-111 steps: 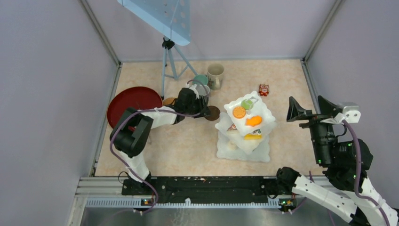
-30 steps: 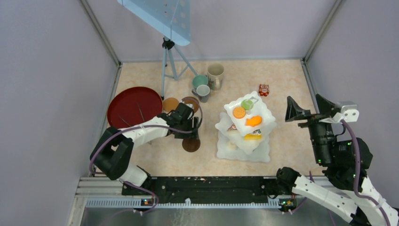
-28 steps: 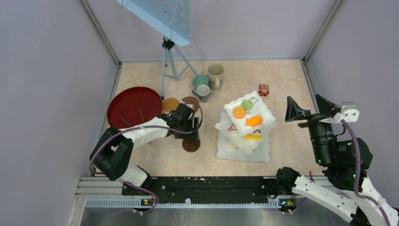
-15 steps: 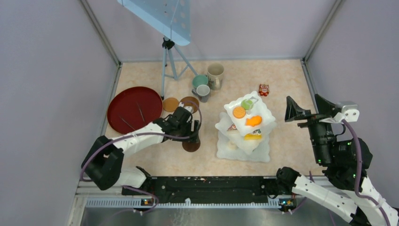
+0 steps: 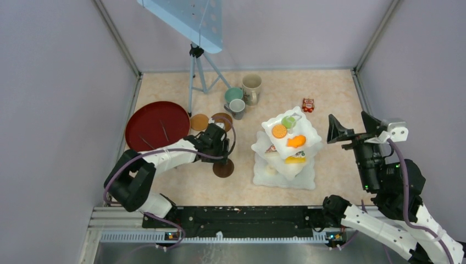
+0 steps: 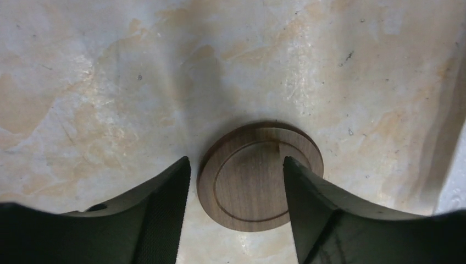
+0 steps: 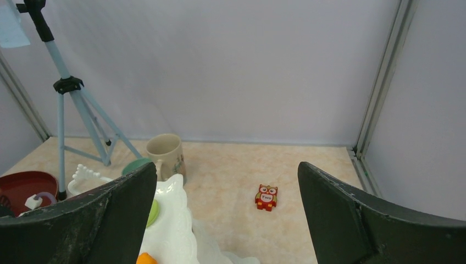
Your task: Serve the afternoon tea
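Note:
A brown round coaster (image 5: 223, 168) lies flat on the table, left of the white three-tier stand (image 5: 308, 179). In the left wrist view the coaster (image 6: 258, 176) sits between the fingers of my open left gripper (image 6: 235, 165), which hovers just above it (image 5: 222, 155). Two more coasters (image 5: 199, 121) (image 5: 222, 117) lie by the tray. The teal mug (image 5: 233, 94), small grey mug (image 5: 237, 107) and tall beige mug (image 5: 251, 88) stand at the back. Toy cookies (image 5: 279, 131) sit on the stand's top tier. My right gripper (image 5: 351, 127) is open and empty, raised to the right of the stand.
A round dark-red tray (image 5: 144, 118) with thin metal tongs (image 5: 164, 131) lies at the left. A blue tripod (image 5: 198, 71) stands at the back. A small red owl toy (image 5: 308, 105) lies behind the stand, also in the right wrist view (image 7: 266, 197).
The left gripper brought the coaster from beside the mugs to the spot left of the stand; it now lies on the table between open fingers. The right arm shifted slightly left.

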Robot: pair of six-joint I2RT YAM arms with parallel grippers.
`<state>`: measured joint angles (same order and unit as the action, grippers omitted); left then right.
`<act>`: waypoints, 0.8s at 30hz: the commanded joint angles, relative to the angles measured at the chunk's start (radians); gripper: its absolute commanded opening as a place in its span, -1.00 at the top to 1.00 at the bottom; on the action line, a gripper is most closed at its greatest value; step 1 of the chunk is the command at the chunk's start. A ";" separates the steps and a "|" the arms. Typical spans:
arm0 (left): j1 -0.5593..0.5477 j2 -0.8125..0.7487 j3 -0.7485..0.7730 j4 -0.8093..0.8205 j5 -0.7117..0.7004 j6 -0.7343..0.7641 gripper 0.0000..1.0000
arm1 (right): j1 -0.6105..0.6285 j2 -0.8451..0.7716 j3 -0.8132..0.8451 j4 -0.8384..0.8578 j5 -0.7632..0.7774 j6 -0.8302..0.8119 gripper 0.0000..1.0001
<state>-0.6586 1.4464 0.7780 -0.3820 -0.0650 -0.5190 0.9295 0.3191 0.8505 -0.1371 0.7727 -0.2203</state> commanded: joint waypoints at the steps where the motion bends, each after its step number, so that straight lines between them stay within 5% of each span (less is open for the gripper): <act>1: -0.002 0.043 0.012 0.077 0.025 0.023 -0.27 | 0.013 0.015 0.005 0.033 -0.012 -0.026 -0.94; 13: -0.108 -0.063 -0.086 0.072 0.051 -0.104 0.03 | 0.013 0.004 -0.005 0.033 -0.021 -0.013 -0.94; 21: -0.168 -0.100 -0.090 0.071 0.043 -0.158 0.03 | 0.013 -0.004 0.010 0.006 -0.021 0.012 -0.94; 24: -0.167 -0.131 -0.064 0.045 -0.003 -0.137 -0.14 | 0.013 -0.004 0.011 0.006 -0.017 0.013 -0.94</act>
<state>-0.8265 1.3792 0.6891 -0.3347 -0.0181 -0.6518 0.9295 0.3191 0.8391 -0.1341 0.7578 -0.2195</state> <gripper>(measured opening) 0.507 0.971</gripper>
